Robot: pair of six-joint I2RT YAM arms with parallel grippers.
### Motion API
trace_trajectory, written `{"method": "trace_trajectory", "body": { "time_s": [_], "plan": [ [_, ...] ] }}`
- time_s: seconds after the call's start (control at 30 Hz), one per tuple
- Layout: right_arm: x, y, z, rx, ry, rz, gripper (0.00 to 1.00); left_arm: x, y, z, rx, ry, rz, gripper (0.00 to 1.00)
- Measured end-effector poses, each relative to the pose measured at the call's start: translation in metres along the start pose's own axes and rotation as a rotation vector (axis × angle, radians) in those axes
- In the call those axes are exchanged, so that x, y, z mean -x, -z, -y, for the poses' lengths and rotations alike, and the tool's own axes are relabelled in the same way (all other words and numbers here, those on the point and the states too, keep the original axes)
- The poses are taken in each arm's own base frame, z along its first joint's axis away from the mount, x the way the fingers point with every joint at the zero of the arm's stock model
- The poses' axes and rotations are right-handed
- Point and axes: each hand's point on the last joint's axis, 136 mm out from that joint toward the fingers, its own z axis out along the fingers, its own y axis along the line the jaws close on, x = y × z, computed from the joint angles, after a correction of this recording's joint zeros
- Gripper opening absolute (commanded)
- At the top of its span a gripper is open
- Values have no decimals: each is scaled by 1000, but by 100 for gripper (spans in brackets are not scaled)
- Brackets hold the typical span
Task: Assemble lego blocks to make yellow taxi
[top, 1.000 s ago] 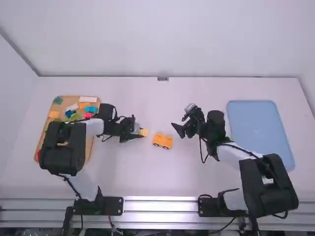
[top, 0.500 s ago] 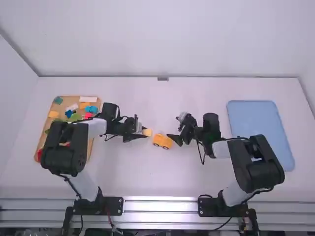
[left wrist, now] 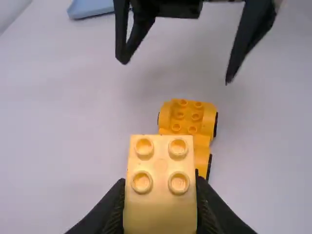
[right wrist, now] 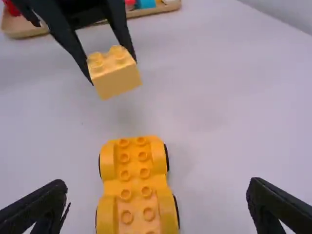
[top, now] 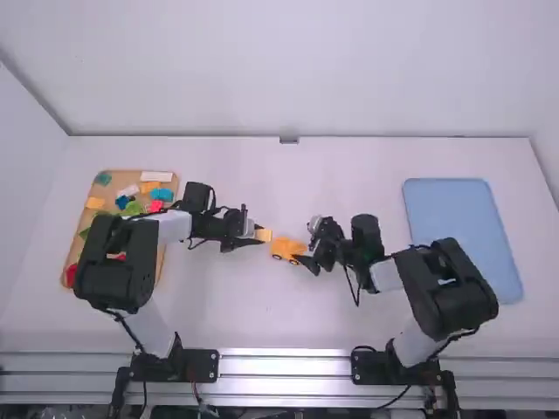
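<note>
The left gripper pinches a pale yellow, box-shaped plastic block with four round studs on top, one finger on each of two opposite sides. The block seems to be held a little above the table, its studs facing up. In the high view it is just beside the left end of a yellow-orange plastic car base with black wheels, and it is not fitted onto it.

The right gripper is at the other end of the car base, its two fingers spread wide. In the right wrist view, that end of the base lies between the fingers, and neither finger touches it. The base stands on its wheels on the white table, two rows of studs running along its top and its middle lower than the rounded parts over the wheels.

Farther out, on the left side of the table, is a tan wooden tray of loose blocks in red, green, blue, pink, white and orange. The left arm reaches over part of it. On the right side, well apart from the car base, lies a flat light-blue tray with rounded corners.
</note>
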Motion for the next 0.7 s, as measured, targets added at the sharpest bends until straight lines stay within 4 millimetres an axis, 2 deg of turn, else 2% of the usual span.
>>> {"method": "trace_trajectory", "body": {
  "time_s": [0.03,0.13,0.27,0.43,0.57,0.7],
  "plan": [
    [-1,-2,-1,0,2,-1,98,0,0,0,1,-1,1,18],
    [-19,-17,-6,14,-17,-47,98,1,0,-1,2,-6,4,18],
    [-37,-33,-2,35,-42,-71,98,1,0,0,0,-2,4,18],
    [-38,-43,3,44,12,-43,98,2,-2,2,-9,0,5,18],
    [-49,-49,1,68,40,-56,98,3,-3,0,-3,29,7,19],
    [-49,-52,-3,103,96,-35,98,3,-3,0,-3,47,7,18]
  ]
}}
